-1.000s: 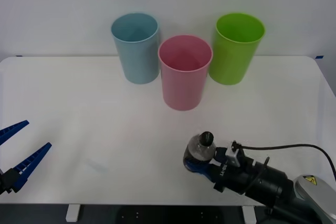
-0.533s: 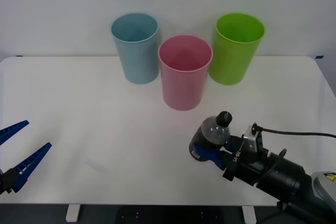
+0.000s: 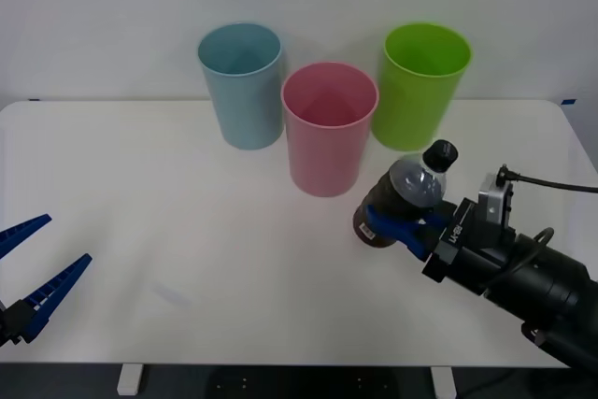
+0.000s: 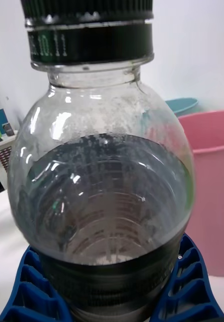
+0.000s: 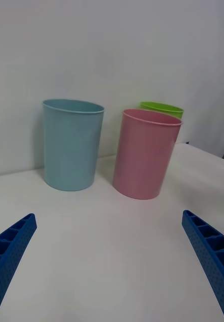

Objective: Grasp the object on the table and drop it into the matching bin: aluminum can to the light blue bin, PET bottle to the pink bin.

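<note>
Your right gripper (image 3: 404, 223) pinches the bottle (image 3: 400, 203), tilted, above the table (image 3: 187, 231) beside the pink bin (image 3: 329, 128). Left gripper (image 3: 33, 273) spread, parked at the near-left edge.

PET bottle (image 4: 107, 201): base hidden between the right claw (image 3: 400, 227) fingers, cap cut by the frame edge | lime green bin (image 5: 162, 109): mostly hidden behind pink bin (image 5: 145, 153)

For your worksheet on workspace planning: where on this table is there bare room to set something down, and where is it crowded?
Free: the white table between the open left hand and the pink bin. Crowded: the back, with light blue bin, pink bin and lime green bin; right hand holds the PET bottle nearby.
</note>
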`<state>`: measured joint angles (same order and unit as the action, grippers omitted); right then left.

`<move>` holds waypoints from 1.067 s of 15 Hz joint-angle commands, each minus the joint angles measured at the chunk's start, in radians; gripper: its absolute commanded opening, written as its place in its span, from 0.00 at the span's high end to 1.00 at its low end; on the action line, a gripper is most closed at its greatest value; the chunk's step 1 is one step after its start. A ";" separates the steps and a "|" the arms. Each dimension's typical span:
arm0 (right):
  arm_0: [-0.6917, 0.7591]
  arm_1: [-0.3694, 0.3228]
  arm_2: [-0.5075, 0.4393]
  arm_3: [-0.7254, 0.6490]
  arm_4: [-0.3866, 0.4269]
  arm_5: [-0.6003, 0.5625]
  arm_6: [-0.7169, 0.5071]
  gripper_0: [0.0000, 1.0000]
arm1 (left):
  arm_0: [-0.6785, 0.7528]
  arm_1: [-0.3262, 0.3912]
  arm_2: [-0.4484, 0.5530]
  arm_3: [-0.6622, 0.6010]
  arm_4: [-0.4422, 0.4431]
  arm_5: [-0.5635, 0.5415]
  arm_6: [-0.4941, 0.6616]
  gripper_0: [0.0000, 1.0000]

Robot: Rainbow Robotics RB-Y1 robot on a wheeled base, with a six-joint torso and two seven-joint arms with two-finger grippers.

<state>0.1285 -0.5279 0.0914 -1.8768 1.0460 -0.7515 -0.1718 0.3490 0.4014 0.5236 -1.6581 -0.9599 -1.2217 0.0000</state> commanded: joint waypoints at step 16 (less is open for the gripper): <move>-0.451 -0.175 0.019 0.110 0.103 0.064 -0.172 1.00 | 0.000 0.000 0.000 0.000 0.000 0.000 0.000 0.00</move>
<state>-0.2965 -0.7059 0.1003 -1.7909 1.1391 -0.6870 -0.3433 0.3490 0.4014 0.5236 -1.6581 -0.9599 -1.2217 0.0000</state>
